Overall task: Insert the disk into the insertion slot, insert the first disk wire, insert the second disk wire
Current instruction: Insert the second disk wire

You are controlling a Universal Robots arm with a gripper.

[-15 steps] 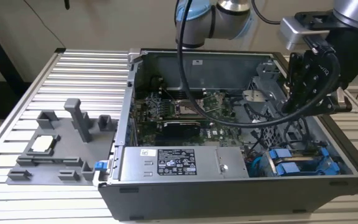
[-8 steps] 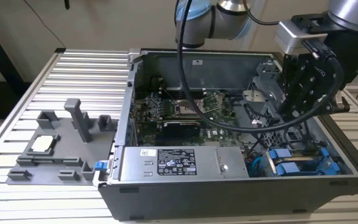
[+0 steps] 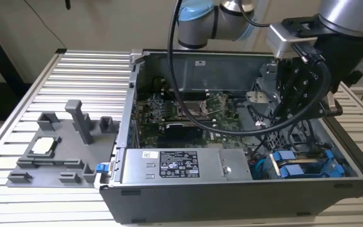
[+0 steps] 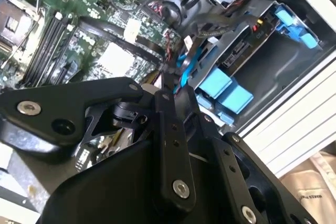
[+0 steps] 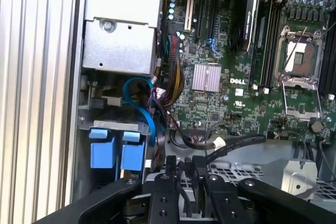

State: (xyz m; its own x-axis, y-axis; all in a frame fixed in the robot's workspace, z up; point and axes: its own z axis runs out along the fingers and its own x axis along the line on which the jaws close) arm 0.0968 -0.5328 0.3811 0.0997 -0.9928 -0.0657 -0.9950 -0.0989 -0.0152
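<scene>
The disk sits in the insertion slot (image 3: 330,158), a dark grey bay in the case corner at the exterior view's right. Its blue carrier tabs (image 3: 292,165) (image 5: 116,149) (image 4: 226,90) face outward. My gripper (image 5: 185,165) (image 4: 163,85) hangs over the drive cage beside the bay, fingers close together. A flat black disk wire (image 5: 239,144) with a white tag runs from the cage top to the fingertips, and a thin dark strip lies between them. A blue wire (image 5: 148,114) curls from the board toward the disk.
A grey metal box with a sticker (image 3: 178,165) fills the case front next to the bay. The green board (image 3: 188,113) with its square socket (image 5: 299,59) lies behind. A grey fixture tray (image 3: 55,146) stands on the slatted table at the exterior view's left.
</scene>
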